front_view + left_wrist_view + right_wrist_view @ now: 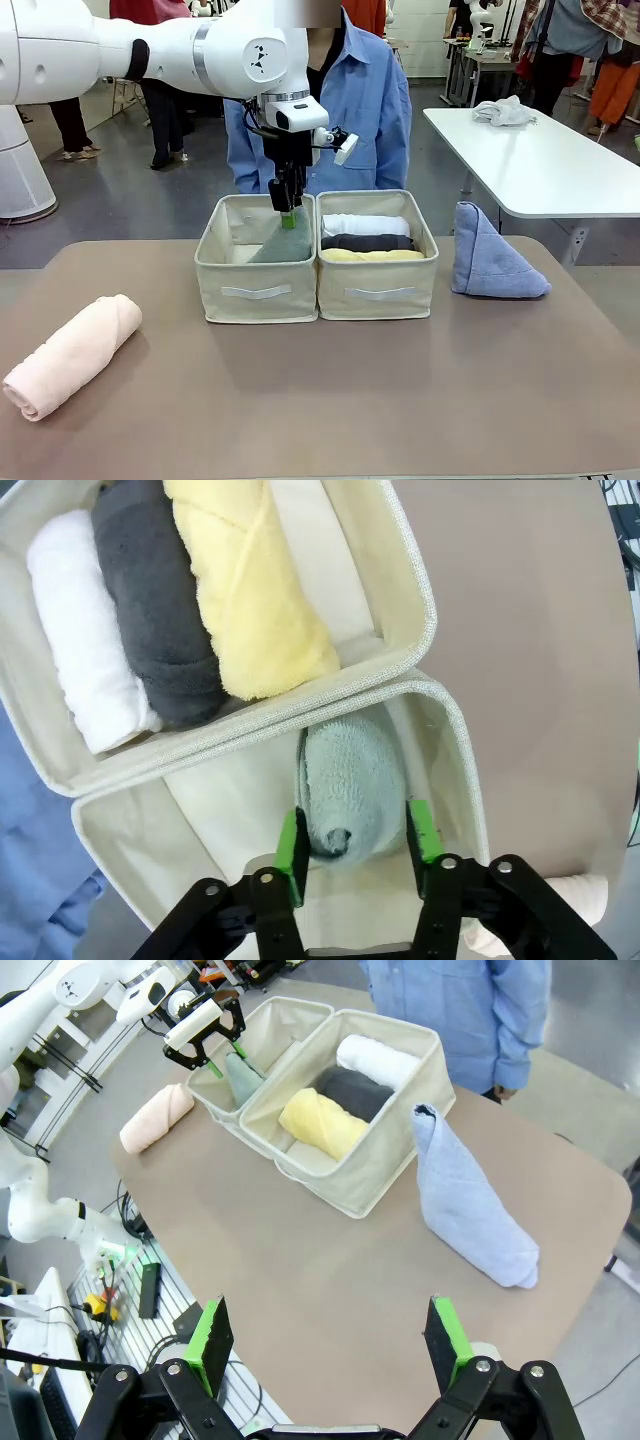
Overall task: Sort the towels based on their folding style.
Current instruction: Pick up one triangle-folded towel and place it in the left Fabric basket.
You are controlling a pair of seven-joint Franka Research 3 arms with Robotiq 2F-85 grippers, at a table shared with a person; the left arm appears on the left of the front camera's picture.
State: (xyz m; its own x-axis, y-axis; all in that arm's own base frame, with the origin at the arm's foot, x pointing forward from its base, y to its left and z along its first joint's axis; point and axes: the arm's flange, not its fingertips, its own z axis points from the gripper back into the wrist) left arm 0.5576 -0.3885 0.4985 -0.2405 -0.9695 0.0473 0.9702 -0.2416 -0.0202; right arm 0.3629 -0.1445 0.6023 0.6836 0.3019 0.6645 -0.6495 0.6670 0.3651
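Note:
My left gripper (288,208) reaches down into the left basket (258,290), part open around the top of the sage-green triangle towel (352,780), which stands against the basket's wall. In the right basket (378,290) the white roll (365,224), dark grey roll (368,242) and yellow roll (372,256) lie side by side. A pink roll (70,355) lies on the table at the left. The lavender-blue triangle towel (495,262) stands on the table to the right of the baskets. My right gripper (330,1345) hangs open high over the table's corner, nothing between its fingers.
A person in a blue shirt (370,120) stands just behind the two baskets. A white table (540,160) at the back right carries a small white rag (503,112). The brown tabletop (330,400) in front of the baskets is bare.

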